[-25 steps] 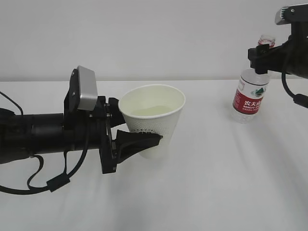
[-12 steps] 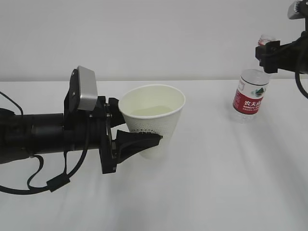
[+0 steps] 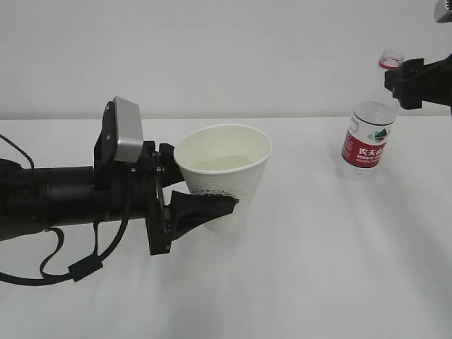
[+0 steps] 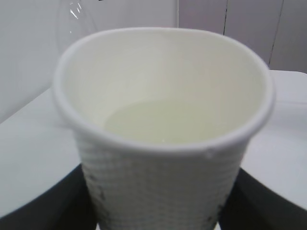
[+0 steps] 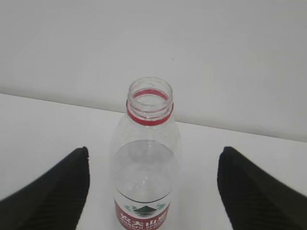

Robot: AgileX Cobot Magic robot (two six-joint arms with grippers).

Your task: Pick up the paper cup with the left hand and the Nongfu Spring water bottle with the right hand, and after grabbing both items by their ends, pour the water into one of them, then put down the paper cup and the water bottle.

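The white paper cup (image 3: 227, 173) is held upright at the left, my left gripper (image 3: 201, 187) shut on its lower wall. In the left wrist view the cup (image 4: 163, 163) fills the frame, black fingers (image 4: 45, 208) pressing both sides, and water (image 4: 177, 122) lies in its bottom. The cup's base is clear of the table. The Nongfu Spring water bottle (image 3: 367, 141) stands uncapped on the table at the right. My right gripper (image 3: 400, 82) hovers open beside its neck. In the right wrist view the bottle (image 5: 146, 163) stands clear of the spread fingers (image 5: 55, 191) of that gripper (image 5: 153, 191).
The white table (image 3: 318, 268) runs to a plain white wall behind. The left arm, with its grey box (image 3: 127, 131) and cables, lies low across the left side.
My right gripper has drawn back to the right, away from the bottle's neck, leaving the bottle standing. The left arm and cup have not moved.
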